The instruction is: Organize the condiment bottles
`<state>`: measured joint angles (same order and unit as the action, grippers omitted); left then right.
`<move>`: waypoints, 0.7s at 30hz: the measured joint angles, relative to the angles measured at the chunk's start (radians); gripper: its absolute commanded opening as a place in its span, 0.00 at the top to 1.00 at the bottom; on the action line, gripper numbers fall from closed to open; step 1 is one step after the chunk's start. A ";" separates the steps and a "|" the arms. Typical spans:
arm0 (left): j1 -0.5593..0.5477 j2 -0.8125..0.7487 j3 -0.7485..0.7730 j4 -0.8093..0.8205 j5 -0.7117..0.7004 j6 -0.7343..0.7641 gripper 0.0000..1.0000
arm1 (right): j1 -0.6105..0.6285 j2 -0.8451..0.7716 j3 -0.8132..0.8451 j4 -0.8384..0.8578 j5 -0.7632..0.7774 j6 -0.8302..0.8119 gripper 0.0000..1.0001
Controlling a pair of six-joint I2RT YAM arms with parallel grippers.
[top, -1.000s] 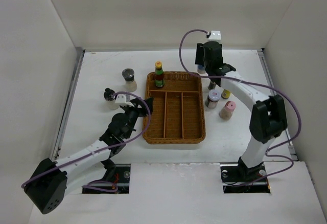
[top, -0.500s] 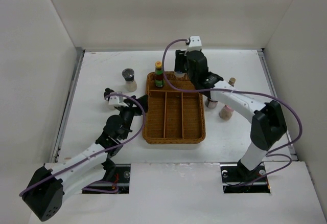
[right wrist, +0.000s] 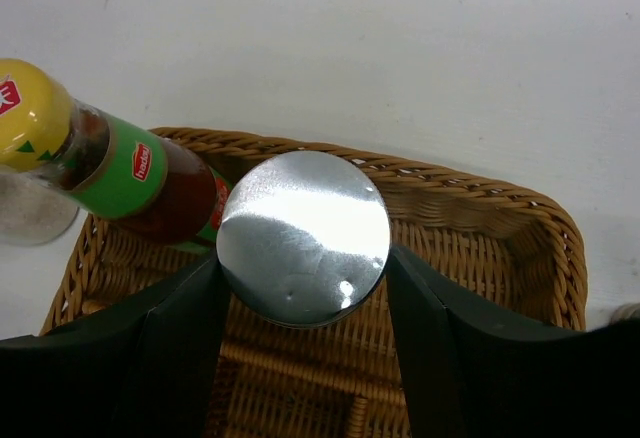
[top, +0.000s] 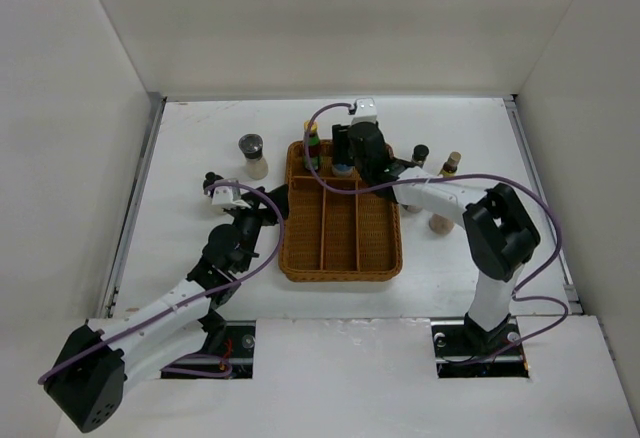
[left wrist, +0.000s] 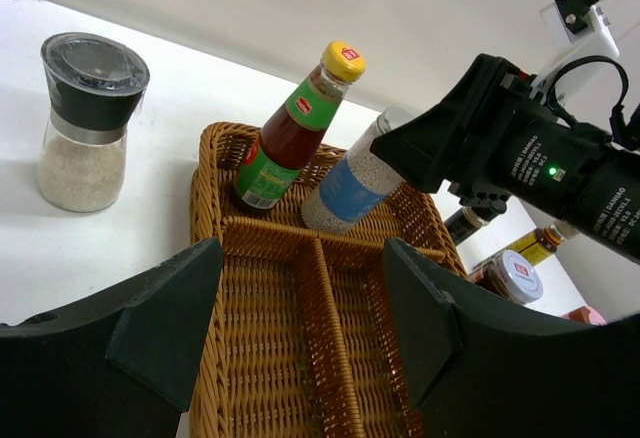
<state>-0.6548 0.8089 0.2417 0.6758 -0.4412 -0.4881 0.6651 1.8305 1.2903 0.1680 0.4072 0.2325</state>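
Shaker (right wrist: 303, 236) sits clamped in right gripper (right wrist: 304, 264).

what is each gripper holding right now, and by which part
Right gripper holds the silver-lidded jar by its top end, at the lid. Left gripper holds nothing.

text: none legible | sauce bottle (left wrist: 285, 138) label: logo too blurred

Tray (right wrist: 480, 228) woven wicker, matt — jar (right wrist: 303, 236) lid shiny metal
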 measured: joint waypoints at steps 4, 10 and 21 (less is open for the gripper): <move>0.000 0.000 0.000 0.000 0.000 -0.002 0.36 | 0.003 0.010 0.000 0.021 0.003 0.012 0.13; 0.000 0.016 0.000 0.000 0.000 -0.004 0.36 | 0.004 -0.026 -0.018 0.023 0.021 0.011 0.06; -0.002 0.010 0.000 -0.002 0.000 -0.007 0.36 | 0.004 -0.558 -0.341 -0.039 0.192 0.114 0.73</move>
<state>-0.6571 0.8188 0.2417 0.6743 -0.4408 -0.4953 0.6693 1.2724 0.9489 0.1287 0.5987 0.3466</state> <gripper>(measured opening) 0.640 0.238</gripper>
